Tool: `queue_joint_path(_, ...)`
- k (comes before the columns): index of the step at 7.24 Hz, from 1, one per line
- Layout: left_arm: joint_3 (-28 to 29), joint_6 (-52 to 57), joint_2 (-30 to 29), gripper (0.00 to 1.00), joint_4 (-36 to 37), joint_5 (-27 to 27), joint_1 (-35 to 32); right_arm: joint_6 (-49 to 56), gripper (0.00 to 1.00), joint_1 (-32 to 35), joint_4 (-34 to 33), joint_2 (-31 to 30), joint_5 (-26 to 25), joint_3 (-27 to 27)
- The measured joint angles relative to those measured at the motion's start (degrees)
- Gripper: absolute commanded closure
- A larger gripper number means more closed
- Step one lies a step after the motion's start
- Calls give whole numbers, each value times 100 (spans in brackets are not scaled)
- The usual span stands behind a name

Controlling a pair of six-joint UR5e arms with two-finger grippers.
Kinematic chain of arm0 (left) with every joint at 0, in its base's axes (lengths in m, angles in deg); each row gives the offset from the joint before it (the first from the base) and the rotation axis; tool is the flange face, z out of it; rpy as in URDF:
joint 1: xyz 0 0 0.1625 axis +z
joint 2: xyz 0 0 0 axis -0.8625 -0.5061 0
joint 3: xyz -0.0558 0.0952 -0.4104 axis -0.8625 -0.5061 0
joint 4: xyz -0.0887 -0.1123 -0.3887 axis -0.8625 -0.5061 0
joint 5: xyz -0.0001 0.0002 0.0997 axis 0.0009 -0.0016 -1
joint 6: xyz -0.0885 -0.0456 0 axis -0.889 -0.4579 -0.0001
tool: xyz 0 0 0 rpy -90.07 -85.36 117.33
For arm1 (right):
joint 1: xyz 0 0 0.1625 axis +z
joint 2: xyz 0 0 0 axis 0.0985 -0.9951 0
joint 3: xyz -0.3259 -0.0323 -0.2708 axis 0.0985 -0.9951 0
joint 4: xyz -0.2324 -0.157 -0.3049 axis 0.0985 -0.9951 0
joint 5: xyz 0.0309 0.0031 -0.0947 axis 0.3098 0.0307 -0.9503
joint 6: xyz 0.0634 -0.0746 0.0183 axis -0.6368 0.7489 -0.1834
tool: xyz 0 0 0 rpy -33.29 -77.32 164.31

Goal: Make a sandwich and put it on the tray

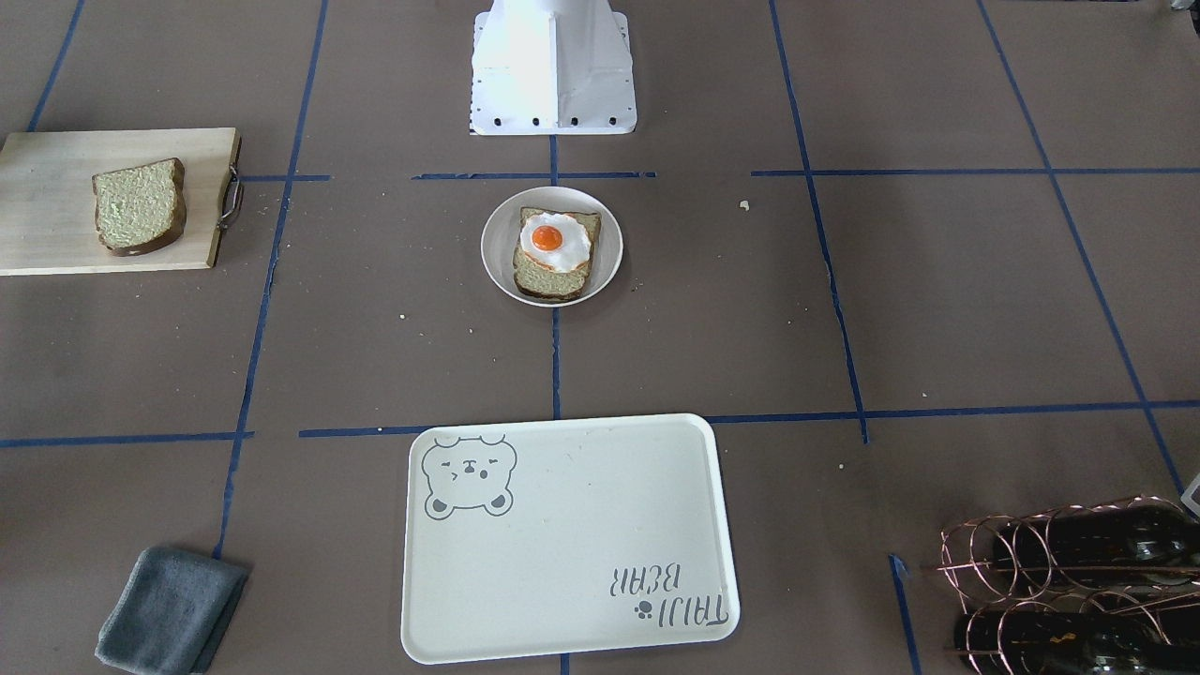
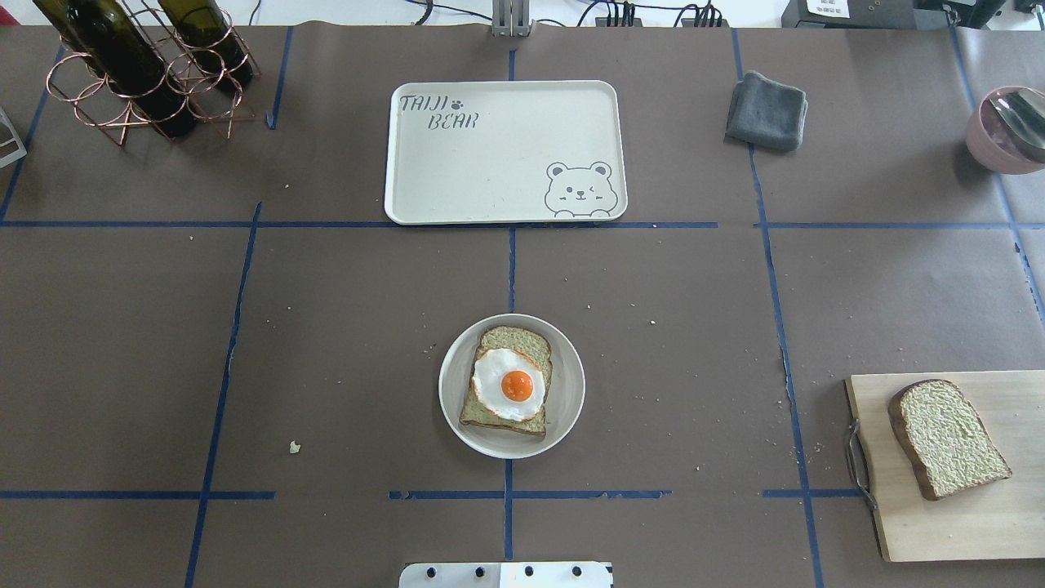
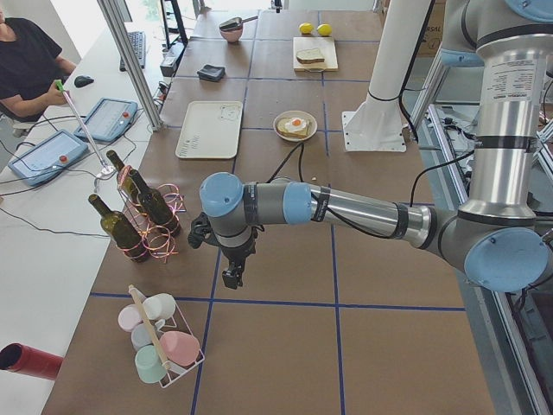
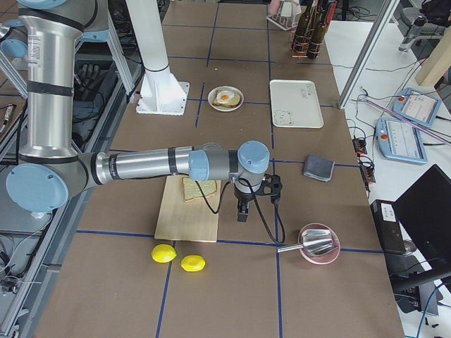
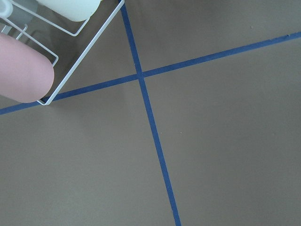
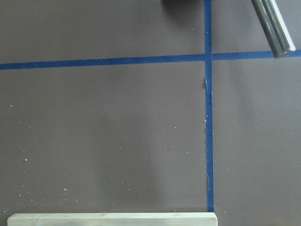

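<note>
One bread slice topped with the fried egg lies on a small round white plate at the table's middle; it also shows in the front view. The second bread slice lies on the wooden cutting board on my right. The cream bear tray lies bare at the far side. My left gripper hangs over the table near the bottle rack. My right gripper hangs beside the board. Both show only in the side views, so I cannot tell whether they are open or shut.
A copper rack with wine bottles stands far left. A grey cloth lies far right. A pink bowl with a metal utensil sits at the right edge. Two lemons lie past the board. A wire rack of cups stands near my left gripper.
</note>
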Motion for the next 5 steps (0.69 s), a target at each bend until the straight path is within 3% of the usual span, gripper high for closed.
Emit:
queue_joint_path(3, 64, 25, 51, 0, -68, 85, 11, 7, 0, -148, 402, -2, 72, -28)
queue_joint_path(5, 49, 21, 65, 0, -155, 527, 19, -20, 0, -326, 816, -91, 89, -32)
